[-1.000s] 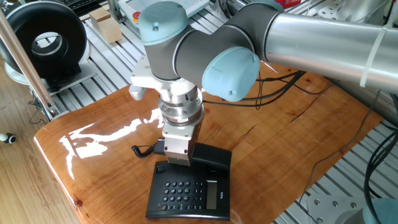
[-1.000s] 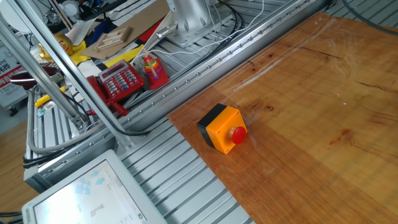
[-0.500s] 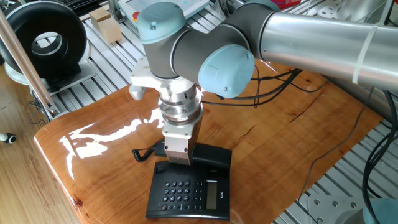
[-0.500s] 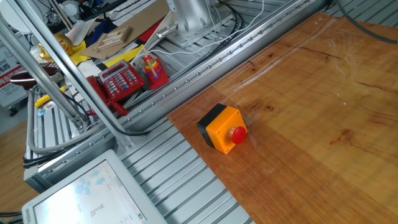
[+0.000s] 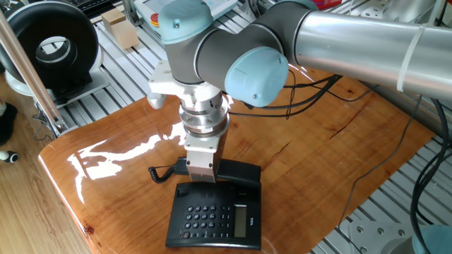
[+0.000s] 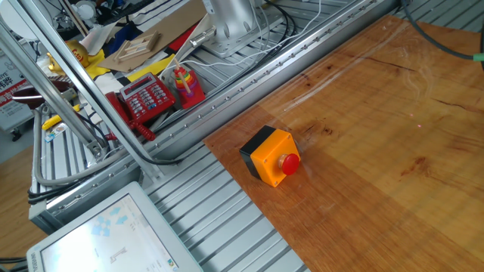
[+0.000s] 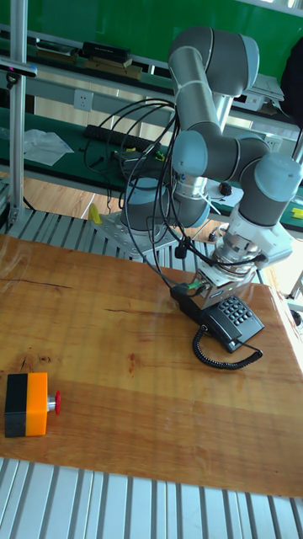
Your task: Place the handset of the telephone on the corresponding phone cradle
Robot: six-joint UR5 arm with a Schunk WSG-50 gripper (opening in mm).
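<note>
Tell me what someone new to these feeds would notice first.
The big silver-and-blue robot arm fills the middle, its hand pressed down at the back edge of the black plastic desk telephone near the wooden table's front. An orange box with a red button sits alone near another edge.

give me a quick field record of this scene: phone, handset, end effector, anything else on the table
telephone: black desk phone, keypad facing up, near the table edge
handset: black bar lying along the phone's far edge, at the cradle
cord: coiled, black, beside the phone
end effector: directly over the handset; fingers hidden
other item: orange button box with red button, far from the phone
</note>
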